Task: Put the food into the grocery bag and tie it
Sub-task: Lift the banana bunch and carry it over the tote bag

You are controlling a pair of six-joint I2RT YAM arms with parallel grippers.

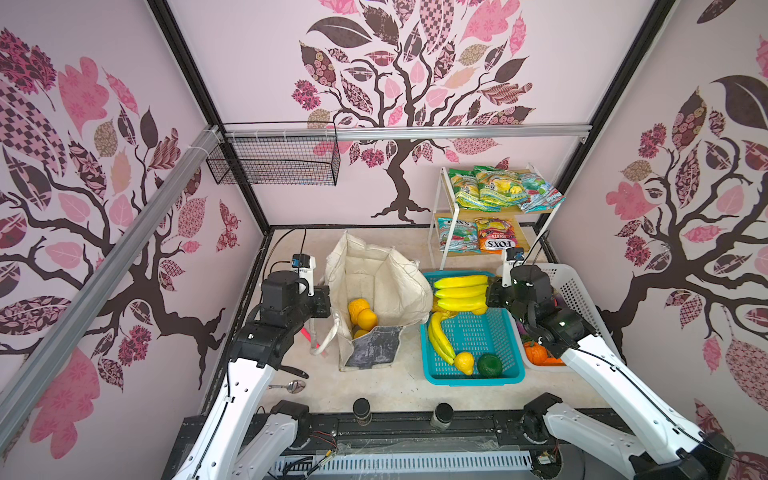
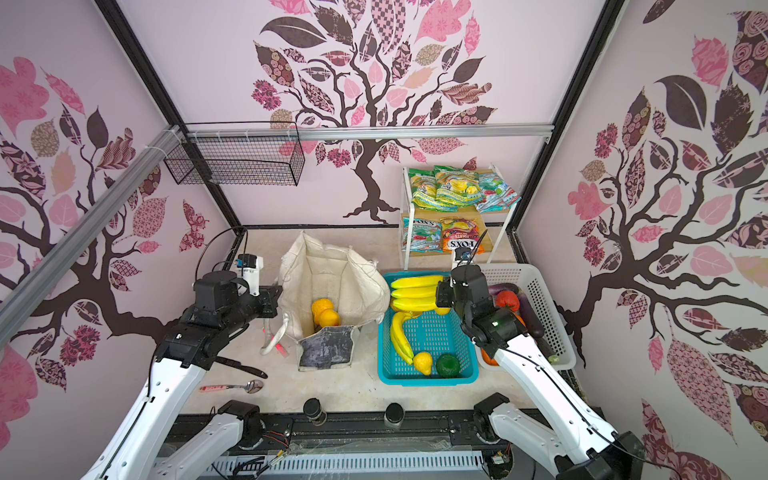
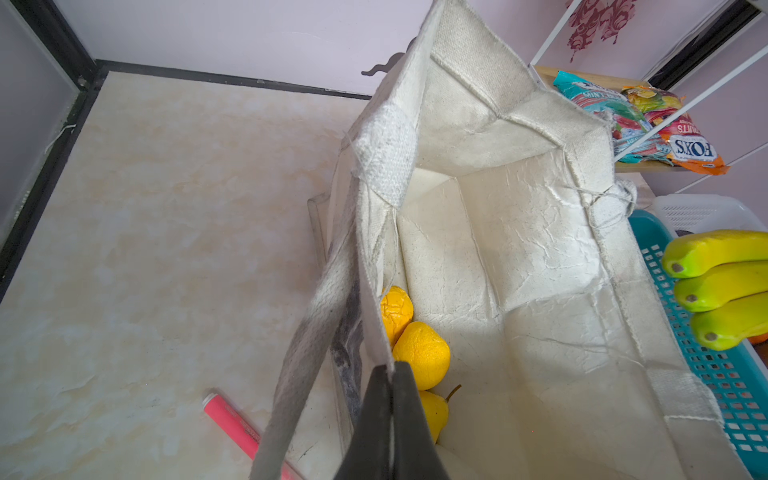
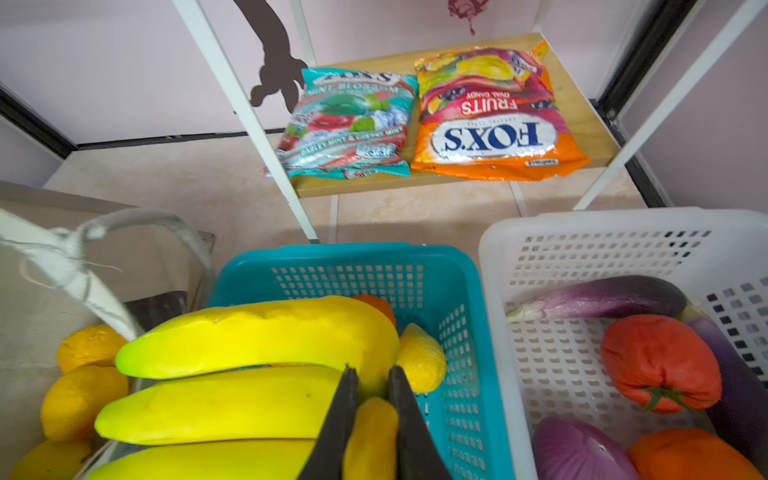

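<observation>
The cream grocery bag (image 1: 386, 282) (image 2: 336, 274) stands open at mid-table, with oranges (image 1: 362, 313) (image 3: 422, 353) and a yellow pear (image 3: 434, 411) inside. My left gripper (image 1: 326, 301) (image 3: 392, 368) is shut on the bag's left rim. To the bag's right, a bunch of yellow bananas (image 1: 459, 293) (image 4: 249, 365) is held above a teal basket with a second bunch (image 1: 440, 336), a lemon (image 1: 464, 362) and a green fruit (image 1: 489, 365). My right gripper (image 1: 488, 297) (image 4: 372, 374) is shut on the first bunch's stem end. Snack packets (image 1: 498, 189) lie on a shelf behind.
A white perforated basket (image 2: 536, 291) at the right holds a tomato (image 4: 660, 361), an aubergine and a purple onion. Left of the bag lie a pink marker (image 3: 232, 419), a knife (image 2: 241, 365) and a spoon (image 2: 249, 386). Two jars (image 1: 361, 409) stand at the front edge.
</observation>
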